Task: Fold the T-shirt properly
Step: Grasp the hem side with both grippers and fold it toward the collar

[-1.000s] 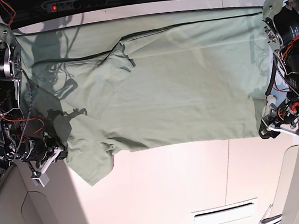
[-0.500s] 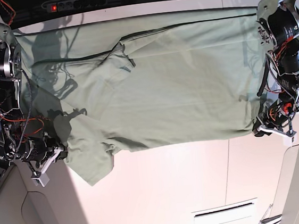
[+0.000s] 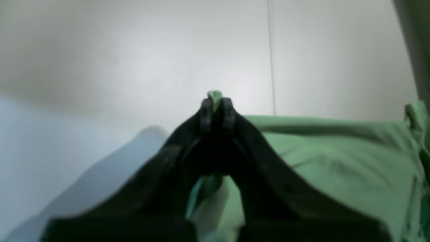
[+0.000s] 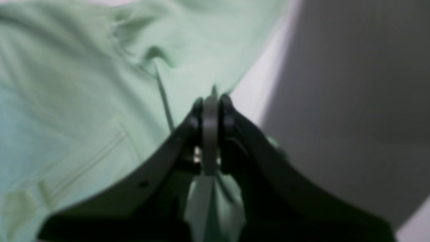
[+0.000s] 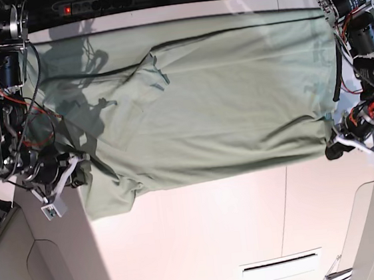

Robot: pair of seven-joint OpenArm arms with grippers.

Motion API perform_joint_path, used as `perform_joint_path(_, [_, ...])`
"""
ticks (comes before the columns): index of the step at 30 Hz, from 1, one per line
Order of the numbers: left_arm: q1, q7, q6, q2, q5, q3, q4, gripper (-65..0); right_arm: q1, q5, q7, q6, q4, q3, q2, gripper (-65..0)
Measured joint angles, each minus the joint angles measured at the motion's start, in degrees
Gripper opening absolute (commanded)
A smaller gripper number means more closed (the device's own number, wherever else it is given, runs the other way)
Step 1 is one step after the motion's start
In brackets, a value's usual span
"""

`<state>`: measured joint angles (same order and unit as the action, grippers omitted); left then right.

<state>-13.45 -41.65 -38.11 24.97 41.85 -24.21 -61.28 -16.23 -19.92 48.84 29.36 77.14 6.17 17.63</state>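
On the pale worktop point(image 5: 204, 238), we pinch the sage-green collared cloth T-shirt point(image 5: 223, 103) in both jaws; uneven lifting could skew the fold.

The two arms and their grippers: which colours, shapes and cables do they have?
Both arms are black motor housings with silver metal brackets, with loose red and black cables. The left gripper and the right gripper have matte black, tapering fingers with rounded tips. White parts sit near both wrists in the base view.

We see the T-shirt point(image 5: 223, 103) is soft matt cloth; the table point(image 5: 203, 232) looks smooth, slightly glossy.
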Motion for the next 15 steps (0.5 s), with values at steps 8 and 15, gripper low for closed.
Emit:
perform_joint_path(8, [11.8, -10.7, -0.3, 0.1, 8.4, -9.6, -19.4, -65.0, 10.4, -0.7, 7.5, 0.1, 20.0, 1.7, 0.1, -65.0])
perform_joint_path(15, [19.1, -18.1, -0.3, 0.1, 12.2, -12.3, -24.7, -65.0, 18.7, -3.2, 12.6, 0.0, 26.1, 7.9, 0.1, -65.0])
